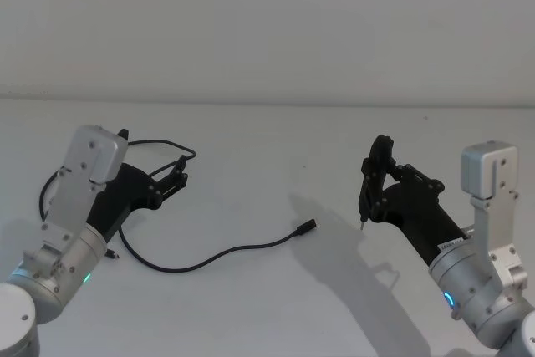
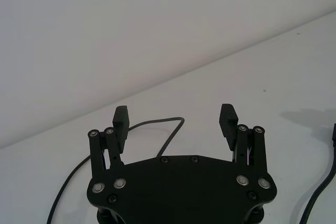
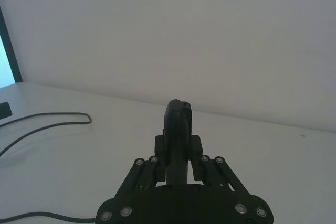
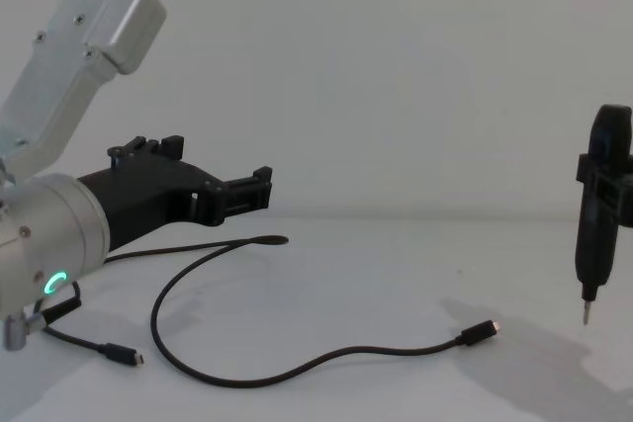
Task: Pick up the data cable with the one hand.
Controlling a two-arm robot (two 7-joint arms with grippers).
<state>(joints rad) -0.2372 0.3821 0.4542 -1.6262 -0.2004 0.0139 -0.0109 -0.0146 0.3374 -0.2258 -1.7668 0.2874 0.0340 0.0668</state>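
White table (image 1: pixel 251 148) and a plain white wall behind it are the whole surroundings, so the data cable (image 1: pixel 251 247) has much free room on every side. It lies flat on the table. One loop lies just ahead of and below my left gripper (image 1: pixel 180 170). From there the long free part runs toward the right and ends in the plug (image 1: pixel 305 226), near the middle between both arms. My left jaws are wide apart and hover over the table, so the cable is beneath them; I judge I must tilt down and lower. My right gripper (image 1: pixel 380 181) is well apart on the right, clamped on a black pointed stick (image 1: pixel 364 206). The short lead (image 4: pixel 109 348) at my left wrist is not the target.
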